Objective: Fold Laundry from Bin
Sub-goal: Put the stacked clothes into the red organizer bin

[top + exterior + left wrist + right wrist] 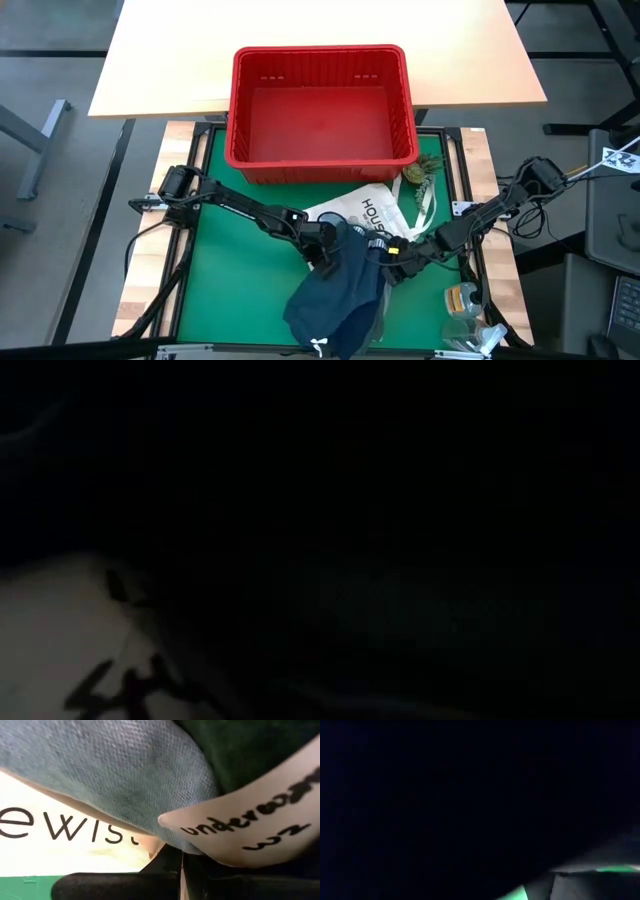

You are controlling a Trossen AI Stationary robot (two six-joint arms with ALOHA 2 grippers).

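Navy shorts [335, 290] drape the green mat's [230, 270] near edge, pinched by the closed left gripper [325, 243]; its wrist view shows a handwritten white tag. The right gripper [395, 262] (buried, grip unclear) reaches inward. Beyond, the red bin [320, 110].

Green mat [240, 270]: white tote bag [360, 208], navy shorts [335, 295] on it; red bin [320, 110] at far edge.
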